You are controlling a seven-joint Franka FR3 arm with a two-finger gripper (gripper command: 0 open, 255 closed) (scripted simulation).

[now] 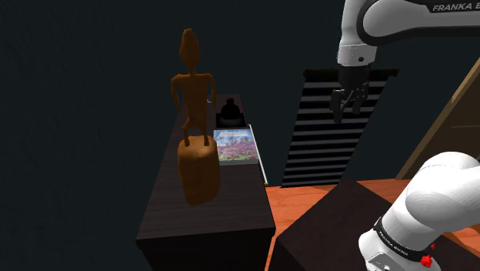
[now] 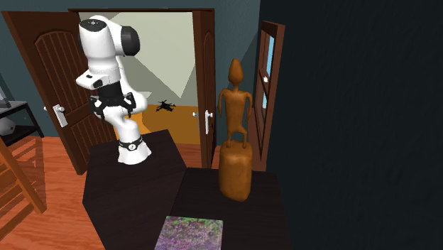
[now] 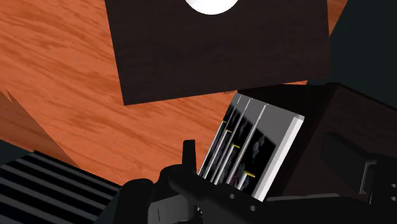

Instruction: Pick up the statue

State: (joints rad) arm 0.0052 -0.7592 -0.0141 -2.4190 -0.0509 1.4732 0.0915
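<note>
The statue (image 1: 198,115) is a brown carved figure standing upright on a thick round base, near the front end of a long dark table (image 1: 165,208). In the second exterior view the statue (image 2: 235,135) rises at the table's far edge, beside the dark wall. My gripper (image 1: 349,108) hangs in the air well off to the shoulder view's right of the statue, at about the height of its chest, pointing down. Its fingers stand apart and hold nothing. The gripper (image 2: 112,105) sits close in front of the arm's own body. Below the gripper (image 3: 267,159) are floor and the table's edge.
A flowery picture book (image 1: 235,146) lies flat behind the statue, and a small black object (image 1: 229,114) sits further back. Several glossy drawer fronts show at the table's side. A black slatted panel (image 1: 331,131) stands below the gripper. The dark stand (image 1: 338,223) adjoins the table.
</note>
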